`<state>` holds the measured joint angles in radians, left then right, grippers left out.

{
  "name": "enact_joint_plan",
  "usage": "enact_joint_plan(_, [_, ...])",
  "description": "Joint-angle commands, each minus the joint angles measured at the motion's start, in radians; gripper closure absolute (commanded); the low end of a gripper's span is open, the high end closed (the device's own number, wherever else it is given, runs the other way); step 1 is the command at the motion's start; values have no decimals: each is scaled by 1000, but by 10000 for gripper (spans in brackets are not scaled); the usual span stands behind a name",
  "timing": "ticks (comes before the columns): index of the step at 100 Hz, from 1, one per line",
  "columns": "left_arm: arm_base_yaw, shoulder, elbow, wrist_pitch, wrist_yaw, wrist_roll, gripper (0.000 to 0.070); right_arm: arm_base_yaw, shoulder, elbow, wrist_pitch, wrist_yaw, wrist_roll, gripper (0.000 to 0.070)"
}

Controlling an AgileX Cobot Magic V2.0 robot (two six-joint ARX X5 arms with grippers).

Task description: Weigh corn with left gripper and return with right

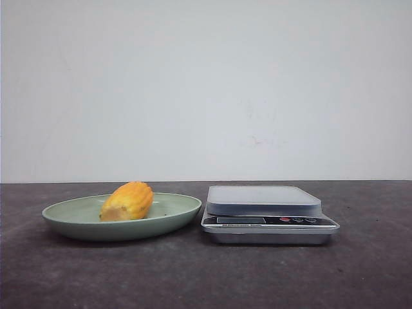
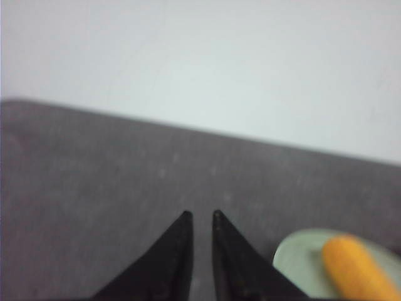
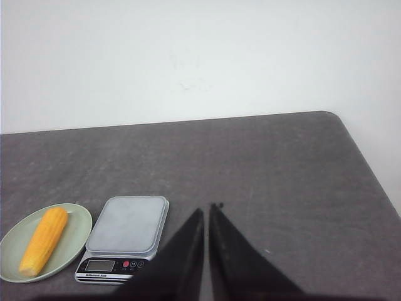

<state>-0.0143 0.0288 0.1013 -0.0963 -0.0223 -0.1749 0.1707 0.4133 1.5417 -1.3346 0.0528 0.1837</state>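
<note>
The corn (image 1: 127, 201), a stubby yellow-orange cob, lies on the green plate (image 1: 177, 212) at the left of the table. A silver kitchen scale (image 1: 264, 201) stands just right of the plate, its platform bare. My left gripper (image 2: 201, 216) hangs over bare table, its jaws close together with a narrow gap, empty. The corn (image 2: 357, 266) and the plate (image 2: 297, 260) lie off to one side of it. My right gripper (image 3: 207, 209) is shut and empty, high above the table beside the scale (image 3: 128, 226). The corn (image 3: 44, 241) on the plate (image 3: 78, 221) lies left of the scale. Neither gripper shows in the front view.
The dark grey table (image 1: 360, 270) ends at a white wall (image 1: 206, 90) behind. In the right wrist view the table's rounded far corner (image 3: 332, 119) and its side edge show.
</note>
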Motion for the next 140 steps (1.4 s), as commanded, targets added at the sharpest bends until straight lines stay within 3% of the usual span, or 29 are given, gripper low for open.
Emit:
enact_joint_plan(1, [2,-13,-19,23,4,14,688,3,8,18,11,1,-5,692])
enact_joint_plan(21, [1,-26,-87,21,4,16,688,3,8,18,11,0,-5,692])
enact_joint_plan(44, [1,-26,-88,-95,4,57,688,3,8,18,11,0,-5,692])
enact_joint_plan(129, [1,-26,-87,-85,4,61,688,3,8,18,11,0,-5,692])
enact_joint_plan(140, [1,-26,-87,-85,4,61,688,3,8,17,18,3,-71,692])
